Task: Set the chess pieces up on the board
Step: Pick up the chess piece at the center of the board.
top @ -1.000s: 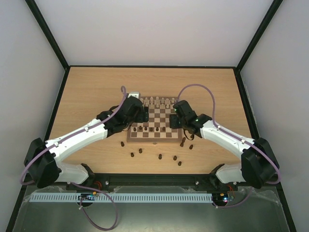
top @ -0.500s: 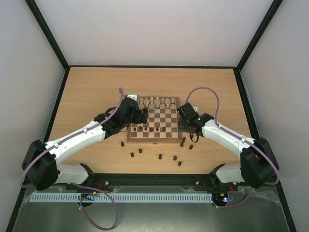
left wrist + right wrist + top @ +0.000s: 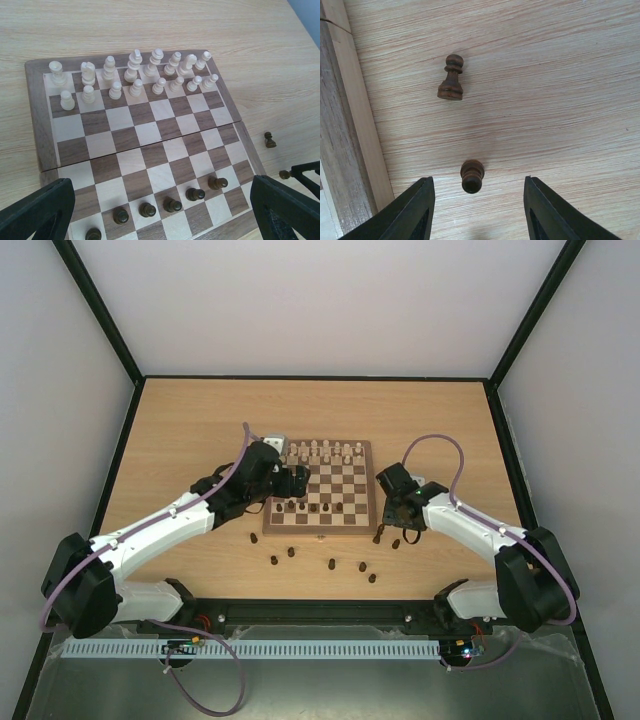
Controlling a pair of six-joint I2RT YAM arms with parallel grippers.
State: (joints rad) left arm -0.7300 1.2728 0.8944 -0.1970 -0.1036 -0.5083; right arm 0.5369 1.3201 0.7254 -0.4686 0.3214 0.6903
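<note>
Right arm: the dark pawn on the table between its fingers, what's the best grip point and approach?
Come straight down on the dark pawn. It stands upright, seen almost end-on, and the open right gripper straddles it. Close on the narrow stem under the round head, which should keep the pawn from slipping out. The board lies close beside one finger, so keep that finger off its edge.

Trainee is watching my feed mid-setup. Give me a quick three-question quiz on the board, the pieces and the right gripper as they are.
1. True or false: the right gripper is shut.
2. Where on the board do the cream pieces stand? A) the near two rows B) the far two rows C) scattered mid-board
3. Fill in: the dark pawn between the right gripper's fingers stands on the ____.
Key: 1 false, it is open; 2 B; 3 table.
</note>
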